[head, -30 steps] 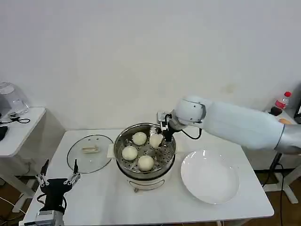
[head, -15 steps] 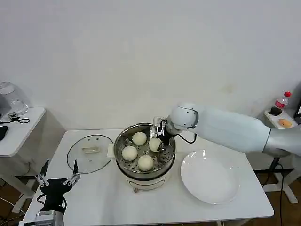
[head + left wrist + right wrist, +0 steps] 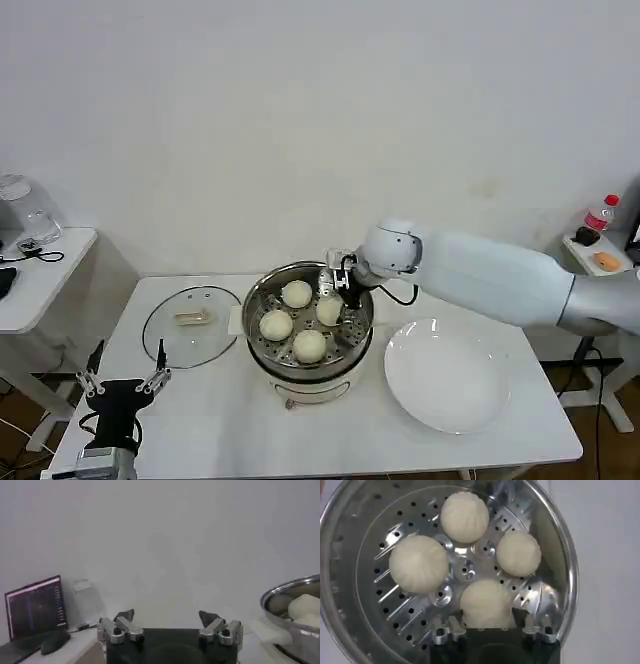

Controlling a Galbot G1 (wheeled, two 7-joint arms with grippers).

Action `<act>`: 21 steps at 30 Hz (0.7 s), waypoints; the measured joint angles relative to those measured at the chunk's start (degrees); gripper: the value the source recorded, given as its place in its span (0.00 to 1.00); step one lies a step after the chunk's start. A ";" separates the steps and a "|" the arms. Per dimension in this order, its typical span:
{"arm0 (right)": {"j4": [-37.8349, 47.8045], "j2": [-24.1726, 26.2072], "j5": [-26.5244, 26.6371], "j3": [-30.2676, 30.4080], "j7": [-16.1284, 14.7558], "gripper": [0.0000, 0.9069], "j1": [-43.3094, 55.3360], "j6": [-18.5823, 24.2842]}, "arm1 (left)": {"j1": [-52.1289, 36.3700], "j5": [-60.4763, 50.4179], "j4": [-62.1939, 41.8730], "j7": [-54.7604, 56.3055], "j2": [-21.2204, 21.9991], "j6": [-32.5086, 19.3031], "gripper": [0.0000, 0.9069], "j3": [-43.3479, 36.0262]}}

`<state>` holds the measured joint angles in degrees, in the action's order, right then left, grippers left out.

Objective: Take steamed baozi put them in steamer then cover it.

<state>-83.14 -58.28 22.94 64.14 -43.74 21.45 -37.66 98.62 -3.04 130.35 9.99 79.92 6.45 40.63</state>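
We see our right tool [image 3: 335, 287] reaching over the far right side of the steamer [image 3: 258, 335], which stands at the middle of the white counter [image 3: 210, 410]. All four buns lie on the holed metal tray inside the pot. From the head view one bun [image 3: 297, 294] sits at the far side, one [image 3: 276, 325] at the left, one [image 3: 310, 346] at the near side, and the fourth bun [image 3: 329, 310] at the right, directly under our right tool.

In the right wrist view the tool [image 3: 487, 627] has its two fingers [image 3: 445, 632] spread on either side of that fourth bun [image 3: 486, 602], whose lower edge lies between them. We cannot tell whether the fingers press on it or have let go. The other three buns [image 3: 465, 516] [image 3: 418, 563] [image 3: 518, 552] rest apart from each other around the tray's centre.

The glass lid [image 3: 192, 323] lies flat on the counter just left of the steamer, its small cream handle facing up. A white plate [image 3: 447, 375] sits on the counter to the right of the steamer.

Our left tool [image 3: 123, 383] is parked well above the near left corner of the counter, its fingers spread wide apart and holding nothing; the left wrist view shows the same tool [image 3: 170, 625] with the steamer's rim [image 3: 287, 592] off to one side.
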 measured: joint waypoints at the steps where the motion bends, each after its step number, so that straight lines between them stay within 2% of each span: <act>1: -0.23 0.32 0.01 -0.25 0.05 1.00 0.18 0.04 | -0.06 0.00 -0.03 0.00 0.01 0.00 1.00 -0.02; 7: -2.82 3.26 0.25 -3.21 0.51 1.00 0.30 0.16 | -0.35 0.37 -0.32 -0.02 -0.18 0.00 1.00 0.01; 12: -7.07 7.88 1.89 -8.05 3.38 1.00 -1.30 0.92 | -0.82 0.62 -0.48 -0.14 -0.39 0.02 1.00 0.07; 16: -11.57 13.36 2.98 -14.84 9.60 1.00 -6.46 3.43 | -1.18 0.64 -1.04 -0.23 -0.53 0.04 1.00 0.06; 21: -17.60 18.77 1.21 -30.27 19.81 1.00 -20.19 9.71 | -1.62 0.34 -2.07 -0.29 -1.02 -0.13 1.00 0.13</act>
<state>-100.74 -39.51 24.15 33.87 -23.93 1.27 -27.96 97.00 -2.70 128.28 9.70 78.90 6.32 40.75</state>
